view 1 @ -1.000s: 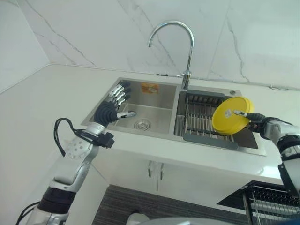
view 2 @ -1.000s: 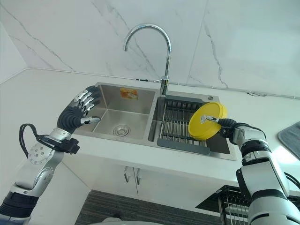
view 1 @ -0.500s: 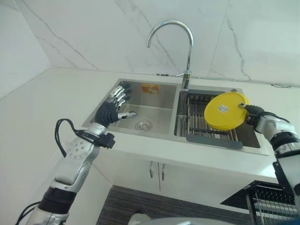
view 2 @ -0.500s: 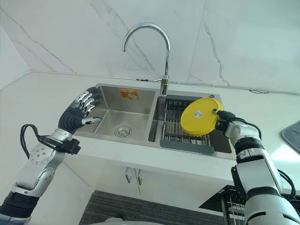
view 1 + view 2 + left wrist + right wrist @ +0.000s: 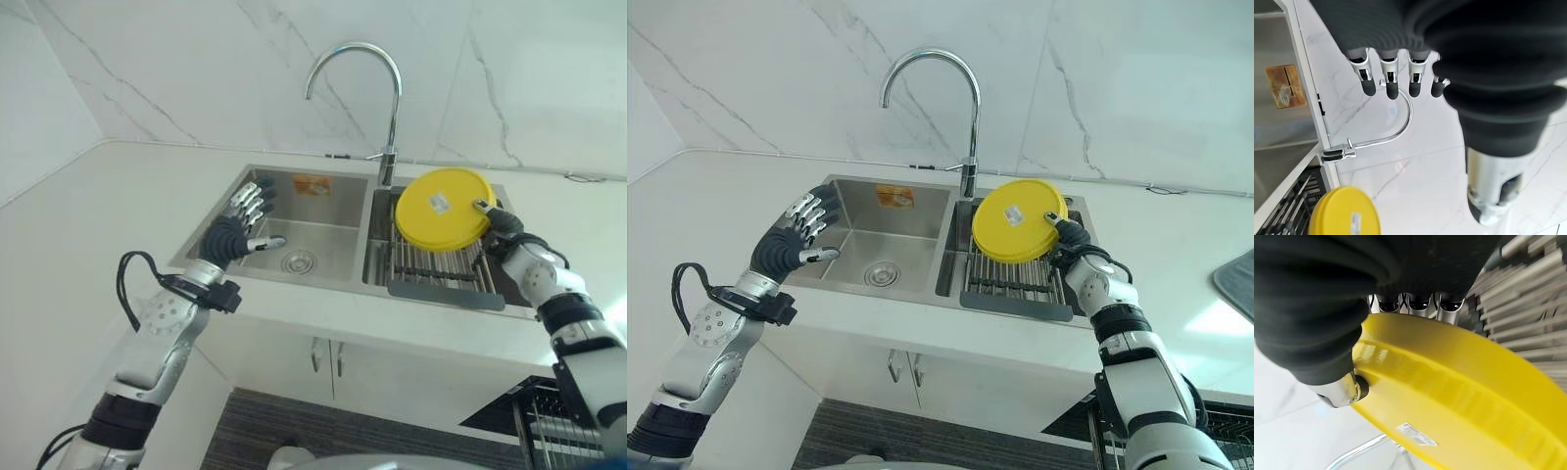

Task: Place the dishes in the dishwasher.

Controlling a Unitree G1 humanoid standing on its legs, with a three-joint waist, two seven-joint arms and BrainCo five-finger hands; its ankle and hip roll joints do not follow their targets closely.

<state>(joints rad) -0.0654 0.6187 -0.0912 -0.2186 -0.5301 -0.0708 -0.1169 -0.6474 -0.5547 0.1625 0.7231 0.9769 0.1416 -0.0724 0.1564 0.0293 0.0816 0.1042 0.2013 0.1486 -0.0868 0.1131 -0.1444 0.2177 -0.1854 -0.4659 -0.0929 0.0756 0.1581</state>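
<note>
plate, yellow, is pinched at its rim by the right hand, tilted on edge above the rack in the sink's right basin, near the tap. left hand hovers over the left basin, fingers spread and holding nothing.

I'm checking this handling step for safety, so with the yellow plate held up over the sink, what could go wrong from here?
The right hand pinches the yellow plate only at its rim, thumb on one face and fingers behind. It may slip and drop onto the drying rack.

The plate sits close to the faucet, so a swing could knock it.

The left hand hovers open over the left basin, too far away to catch the plate.
</note>
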